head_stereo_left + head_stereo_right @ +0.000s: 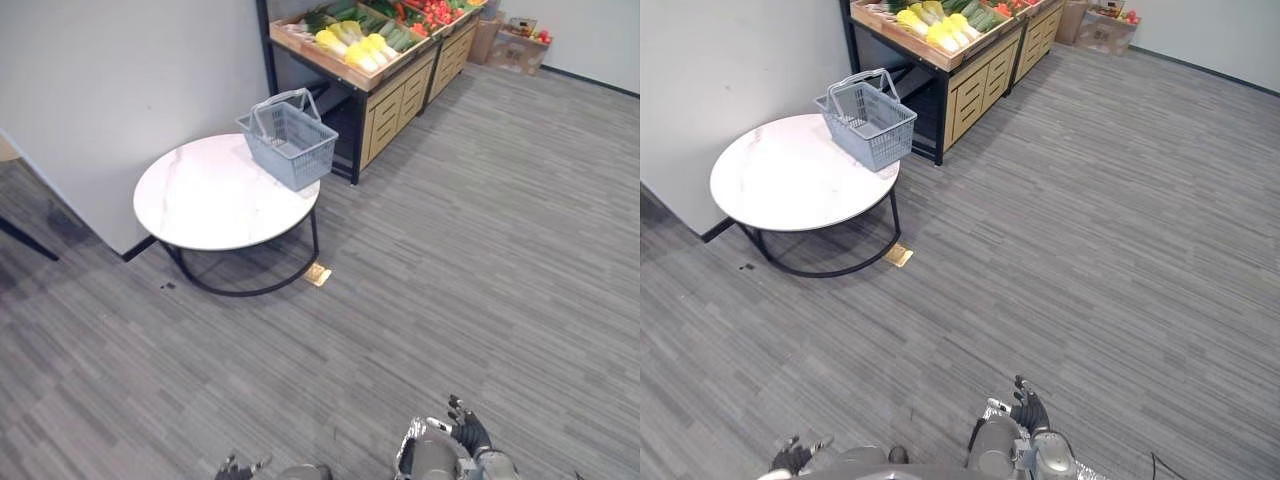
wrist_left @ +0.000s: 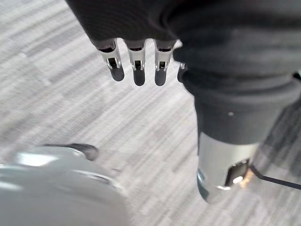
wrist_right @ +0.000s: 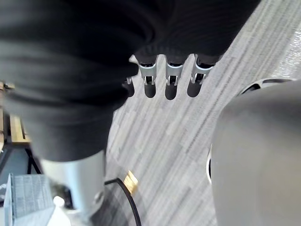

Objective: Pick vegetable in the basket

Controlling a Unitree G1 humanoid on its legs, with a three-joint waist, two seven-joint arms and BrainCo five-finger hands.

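None of the vegetables [image 1: 365, 45] has been picked: they lie on the far stand [image 1: 400, 95], and the basket [image 1: 290, 140], seemingly empty, sits at the round table's [image 1: 200, 200] edge beside it. The left robot hand [image 2: 136, 70] and right robot hand [image 3: 170, 80] are held low, fingers straight, empty. The whole approach is judged still to be made.

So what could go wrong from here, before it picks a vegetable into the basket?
The basket stands at the rim of the round table, perhaps overhanging; a push could tip it off.
The yellow vegetables lie packed on the stand; taking one may roll neighbours out.
The left hand and right hand hang low, open and empty, far away; walking closer could bump the table.
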